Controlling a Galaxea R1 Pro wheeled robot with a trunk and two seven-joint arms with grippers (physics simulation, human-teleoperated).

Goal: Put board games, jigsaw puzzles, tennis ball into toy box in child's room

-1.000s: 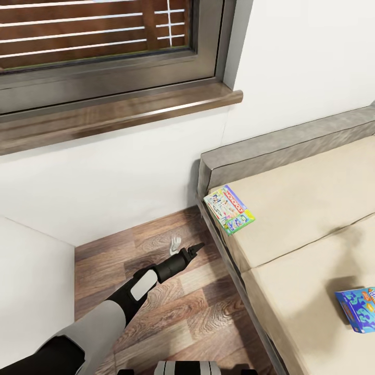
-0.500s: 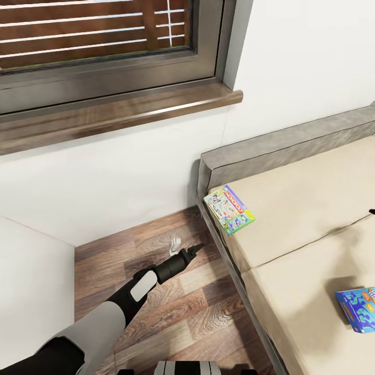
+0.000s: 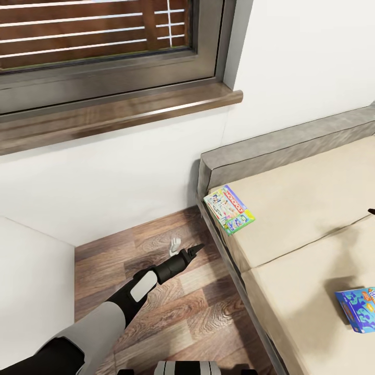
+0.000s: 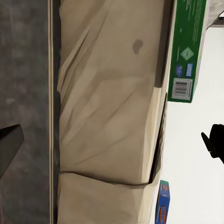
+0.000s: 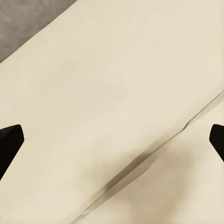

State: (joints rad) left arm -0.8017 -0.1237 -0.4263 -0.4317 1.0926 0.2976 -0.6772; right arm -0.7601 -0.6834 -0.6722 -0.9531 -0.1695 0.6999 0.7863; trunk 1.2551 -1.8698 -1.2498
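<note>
Two board games lie on the beige bed [image 3: 307, 208]. The white-green Monopoly box [image 3: 229, 209] sits at the mattress corner next to the grey headboard; its green side [image 4: 186, 51] faces my left wrist camera. The smaller blue box [image 3: 358, 308] lies near the head view's right edge, and its edge [image 4: 162, 207] also shows from the left wrist. My left gripper [image 3: 195, 250] hangs low over the wooden floor beside the bed, fingers apart [image 4: 112, 142], holding nothing. My right gripper [image 5: 112, 140] is open above the mattress seam; its dark tip [image 3: 372, 212] pokes in at the right.
A window with a brown sill [image 3: 120, 112] fills the wall ahead. A small white object [image 3: 175, 243] lies on the wooden floor [image 3: 198, 312] near the left gripper. A white surface [image 3: 31, 291] stands at the left. The grey headboard [image 3: 281, 146] borders the bed.
The right gripper's dark tip has come into the head view at the right edge over the bed. The left arm and both boxes have stayed put.
</note>
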